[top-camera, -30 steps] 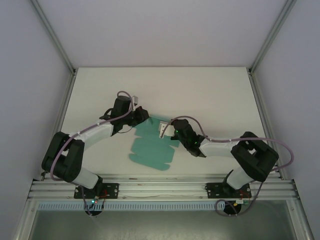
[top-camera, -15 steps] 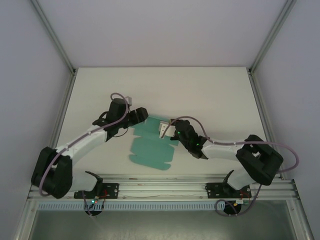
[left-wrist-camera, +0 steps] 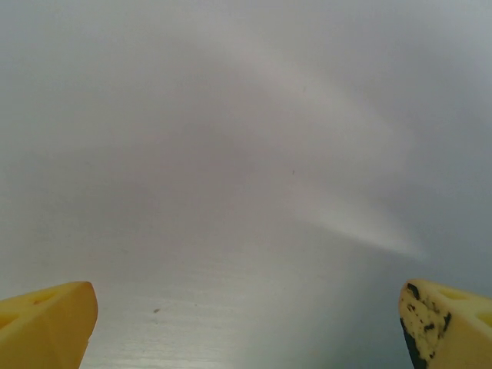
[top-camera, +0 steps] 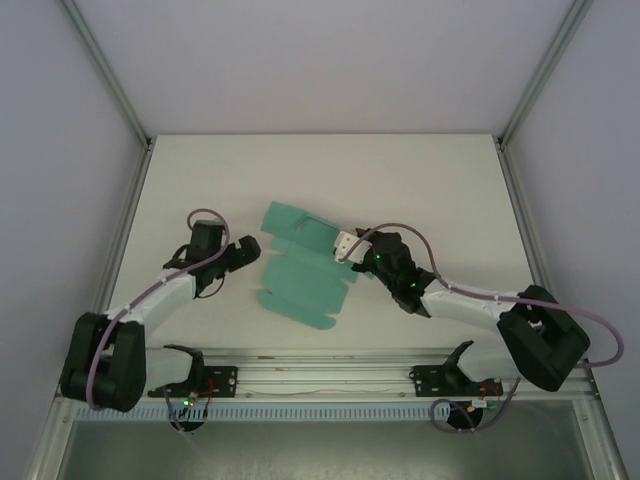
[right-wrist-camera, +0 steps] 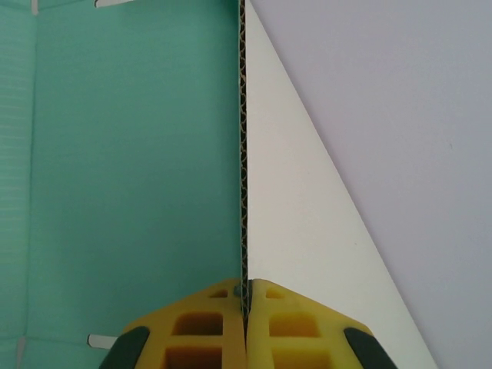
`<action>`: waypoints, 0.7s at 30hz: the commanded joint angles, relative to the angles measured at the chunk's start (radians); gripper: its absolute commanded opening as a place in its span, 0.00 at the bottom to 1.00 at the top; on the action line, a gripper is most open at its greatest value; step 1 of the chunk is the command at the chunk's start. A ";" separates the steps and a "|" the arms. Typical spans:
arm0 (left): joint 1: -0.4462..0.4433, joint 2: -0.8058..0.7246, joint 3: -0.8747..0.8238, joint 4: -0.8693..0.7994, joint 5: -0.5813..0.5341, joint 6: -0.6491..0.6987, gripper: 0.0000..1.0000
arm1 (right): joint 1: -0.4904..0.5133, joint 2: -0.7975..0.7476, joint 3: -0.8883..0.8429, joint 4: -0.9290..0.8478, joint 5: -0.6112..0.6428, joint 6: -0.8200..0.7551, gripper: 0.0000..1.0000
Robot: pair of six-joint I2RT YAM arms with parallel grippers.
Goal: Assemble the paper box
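The paper box is seen as a flat teal sheet with flaps, laid out on the white table between the two claws. From above, the right gripper is placed at the sheet's far right corner. Its fingertips are hard to tell apart there from the pale fitting on the wrist.

The grip is made plain in the right wrist view. The yellow pads are pressed together on the sheet's thin corrugated edge, which is seen end-on as a dark line running straight ahead from the claw. To the left of that line the teal face is shown, with a crease and small slit cuts. Its outline is cut off by the frame at the top and left. To the right of the line a white triangular face is seen, and whether it is the sheet's other side cannot be told.

The left gripper is held low, with the sheet's left edge just ahead of its tips. Whether the two touch cannot be made out from above. In the left wrist view its yellow fingertips are cropped at the lower corners. They are spread wide, and only blurred pale table is seen between and ahead of them.
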 commanded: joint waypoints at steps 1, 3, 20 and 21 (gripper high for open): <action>0.001 0.015 -0.029 0.170 0.125 0.051 1.00 | -0.007 -0.021 0.007 -0.033 -0.034 0.052 0.00; -0.001 0.014 -0.053 0.245 0.179 0.050 1.00 | -0.007 -0.022 0.006 -0.039 -0.037 0.063 0.00; -0.074 -0.092 -0.107 0.336 0.264 0.176 0.92 | -0.037 -0.043 0.044 -0.171 -0.133 0.146 0.00; -0.073 -0.107 -0.100 0.288 0.206 0.170 0.92 | -0.040 -0.048 0.046 -0.185 -0.127 0.146 0.00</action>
